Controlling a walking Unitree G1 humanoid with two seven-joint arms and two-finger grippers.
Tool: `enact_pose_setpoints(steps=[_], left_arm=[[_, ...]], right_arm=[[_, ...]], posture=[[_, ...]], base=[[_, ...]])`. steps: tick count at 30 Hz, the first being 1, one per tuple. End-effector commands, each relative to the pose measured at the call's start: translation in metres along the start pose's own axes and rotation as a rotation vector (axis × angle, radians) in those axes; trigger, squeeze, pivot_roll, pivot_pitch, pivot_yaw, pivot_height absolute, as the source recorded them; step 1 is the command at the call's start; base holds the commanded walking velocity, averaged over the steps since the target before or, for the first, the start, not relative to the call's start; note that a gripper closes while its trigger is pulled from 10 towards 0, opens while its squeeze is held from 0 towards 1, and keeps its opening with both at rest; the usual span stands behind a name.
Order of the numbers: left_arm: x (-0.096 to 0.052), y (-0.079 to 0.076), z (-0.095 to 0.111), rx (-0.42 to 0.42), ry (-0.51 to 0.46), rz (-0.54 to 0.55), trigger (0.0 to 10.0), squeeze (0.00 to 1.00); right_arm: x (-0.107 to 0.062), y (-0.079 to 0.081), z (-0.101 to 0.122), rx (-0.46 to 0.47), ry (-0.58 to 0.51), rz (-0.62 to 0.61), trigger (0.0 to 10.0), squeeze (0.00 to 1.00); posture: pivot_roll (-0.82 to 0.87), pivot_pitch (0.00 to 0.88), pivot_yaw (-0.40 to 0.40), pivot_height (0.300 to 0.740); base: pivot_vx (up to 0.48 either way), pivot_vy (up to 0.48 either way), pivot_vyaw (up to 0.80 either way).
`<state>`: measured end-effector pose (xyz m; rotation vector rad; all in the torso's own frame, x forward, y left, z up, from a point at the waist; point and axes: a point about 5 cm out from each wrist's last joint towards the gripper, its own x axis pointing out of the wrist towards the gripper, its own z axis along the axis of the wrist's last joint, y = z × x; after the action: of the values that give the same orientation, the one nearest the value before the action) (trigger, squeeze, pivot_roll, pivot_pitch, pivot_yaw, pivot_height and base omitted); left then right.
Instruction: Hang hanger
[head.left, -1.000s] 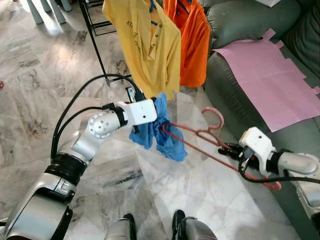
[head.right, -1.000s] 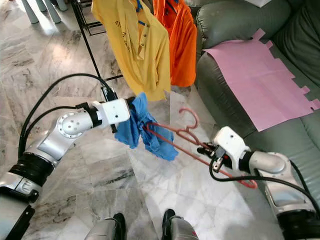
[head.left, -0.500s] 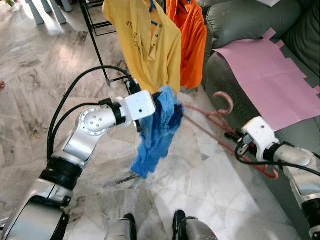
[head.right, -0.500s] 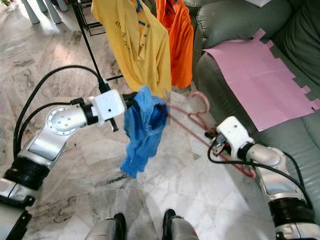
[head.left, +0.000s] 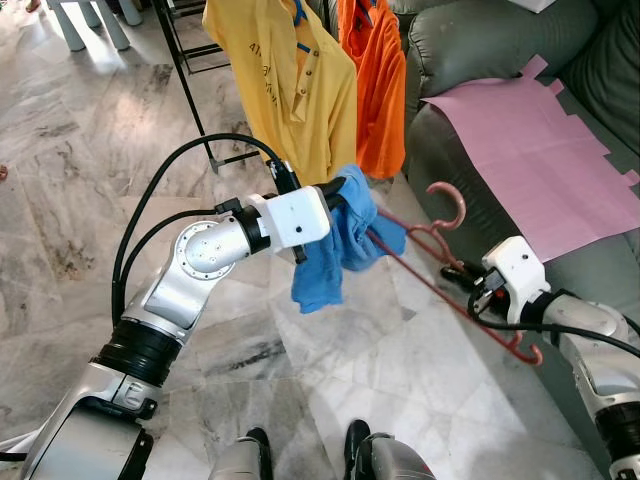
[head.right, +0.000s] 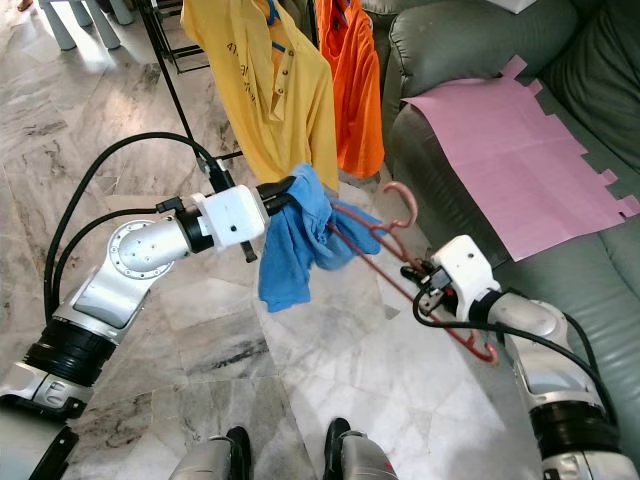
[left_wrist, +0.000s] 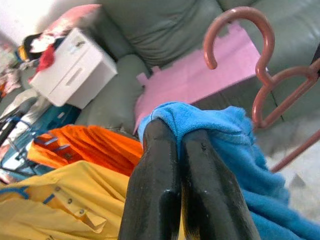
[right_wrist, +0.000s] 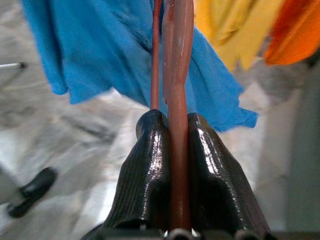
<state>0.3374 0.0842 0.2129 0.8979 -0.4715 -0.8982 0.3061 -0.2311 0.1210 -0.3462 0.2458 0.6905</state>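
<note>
Partly draped: blue garment (head.left: 340, 235) hides hanger (head.left: 445, 275) arm; both claws clamped.

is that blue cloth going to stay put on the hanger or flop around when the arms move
Probably flop: the blue cloth hangs limp in folds below the left gripper, whose jaws pinch just one bunched edge. It looks light and could slide along the thin, smooth pink hanger, which seems stiff where the right gripper clamps it.
</note>
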Motion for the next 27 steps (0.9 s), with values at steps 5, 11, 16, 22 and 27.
enact_pose_setpoints(steps=[5, 11, 16, 22, 27], left_arm=[[0.001, 0.000, 0.000, 0.077, -0.008, -0.032, 10.0, 0.00], [-0.006, -0.003, -0.012, 0.150, 0.021, -0.099, 10.0, 0.00], [-0.010, -0.006, -0.018, 0.188, 0.036, -0.142, 10.0, 0.00], [-0.011, -0.003, -0.024, 0.223, 0.051, -0.150, 10.0, 0.00], [-0.012, 0.000, -0.028, 0.242, 0.063, -0.139, 10.0, 0.00]], right_arm=[[-0.009, 0.003, 0.000, -0.014, 0.016, 0.077, 10.0, 0.00], [-0.023, -0.012, 0.010, -0.054, 0.026, 0.071, 10.0, 0.00], [-0.030, -0.016, 0.016, -0.071, 0.026, 0.081, 10.0, 0.00], [-0.037, -0.015, 0.017, -0.079, 0.046, 0.112, 10.0, 0.00], [-0.043, -0.014, 0.018, -0.104, 0.068, 0.123, 10.0, 0.00]], posture=[[-0.04, 0.271, 0.010, 0.740], [-0.04, 0.270, 0.016, 0.740], [-0.05, 0.271, 0.016, 0.740], [-0.05, 0.271, 0.017, 0.740], [-0.06, 0.271, 0.022, 0.740]], base=[[0.000, 0.000, 0.00], [0.000, 0.000, 0.00], [0.000, 0.000, 0.00], [0.000, 0.000, 0.00], [0.000, 0.000, 0.00]])
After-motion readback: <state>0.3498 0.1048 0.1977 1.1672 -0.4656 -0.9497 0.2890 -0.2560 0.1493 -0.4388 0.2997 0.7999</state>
